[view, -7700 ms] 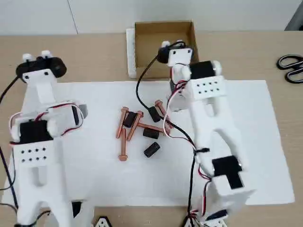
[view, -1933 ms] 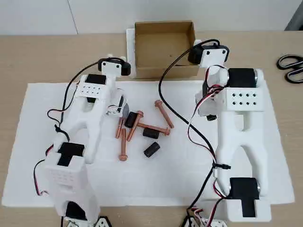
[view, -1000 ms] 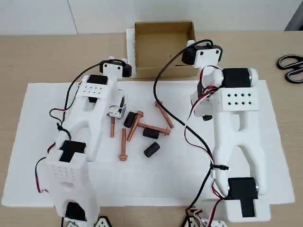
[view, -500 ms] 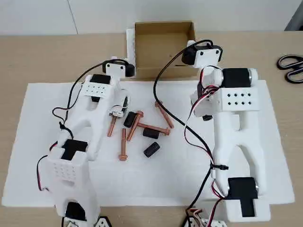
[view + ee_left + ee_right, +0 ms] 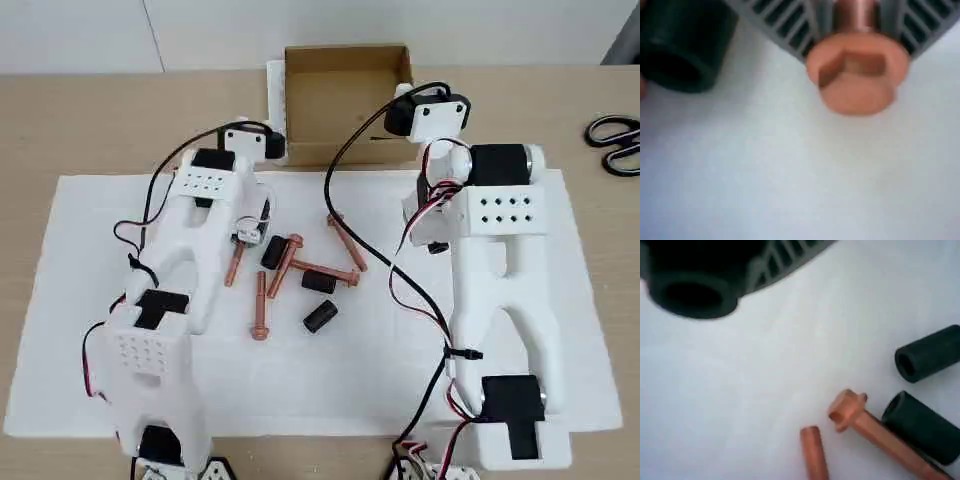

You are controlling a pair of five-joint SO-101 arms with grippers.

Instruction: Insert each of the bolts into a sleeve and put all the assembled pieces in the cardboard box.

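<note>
The left gripper (image 5: 856, 17) is closed tight on a copper bolt (image 5: 856, 75), with its ribbed jaws pinching the shank right beside the flanged head. Over the last two seconds this bolt has been drawn out of the pile toward the left arm, and it now sits tilted over the white mat (image 5: 90, 230). I cannot tell whether its free end touches the mat. The pick looks done, so I judge that mating the bolt with a sleeve comes next.

The right gripper (image 5: 432, 240) is also closed, clamped around a black sleeve (image 5: 690, 292) with its open bore facing outward. That arm has barely moved in the last second and holds to the right of the pile.

Between the arms, four loose bolts (image 5: 260, 305) and three loose sleeves (image 5: 320, 316) lie clustered on the mat. The cardboard box (image 5: 345, 100) stands just past the mat's far edge, apart from both held parts.
</note>
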